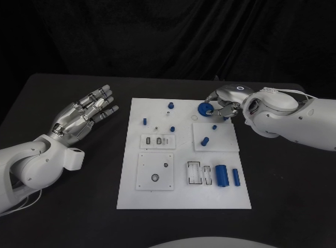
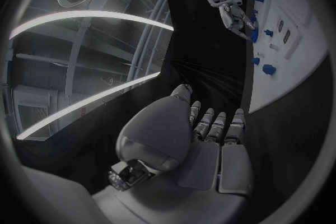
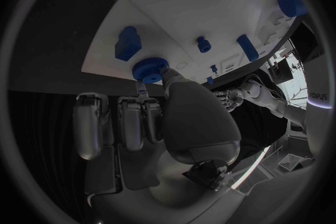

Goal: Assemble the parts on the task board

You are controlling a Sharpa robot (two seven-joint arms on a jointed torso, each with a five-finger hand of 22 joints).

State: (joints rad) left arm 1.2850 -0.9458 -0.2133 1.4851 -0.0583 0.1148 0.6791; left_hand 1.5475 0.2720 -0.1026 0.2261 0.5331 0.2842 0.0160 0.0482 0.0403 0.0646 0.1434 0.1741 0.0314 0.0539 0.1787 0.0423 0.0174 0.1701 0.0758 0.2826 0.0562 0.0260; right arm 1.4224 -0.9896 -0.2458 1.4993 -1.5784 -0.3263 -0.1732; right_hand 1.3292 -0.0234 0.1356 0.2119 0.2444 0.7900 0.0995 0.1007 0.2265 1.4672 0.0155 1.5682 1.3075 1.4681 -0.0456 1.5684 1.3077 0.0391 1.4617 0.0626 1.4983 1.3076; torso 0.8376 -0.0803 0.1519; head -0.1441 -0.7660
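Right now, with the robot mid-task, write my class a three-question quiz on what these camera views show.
1. True or false: the right robot hand holds a blue gear.
2. Which describes the left robot hand? A: pressing on the task board. B: open, fingers spread, beside the task board, holding nothing. C: gripping a blue peg.
3. Fill in: near the task board's front edge, beside two empty slots, lie a thick blue cylinder and a thinner blue ____.

Key:
1. True; the right wrist view shows the gear pinched at the fingertips.
2. B.
3. Pin.
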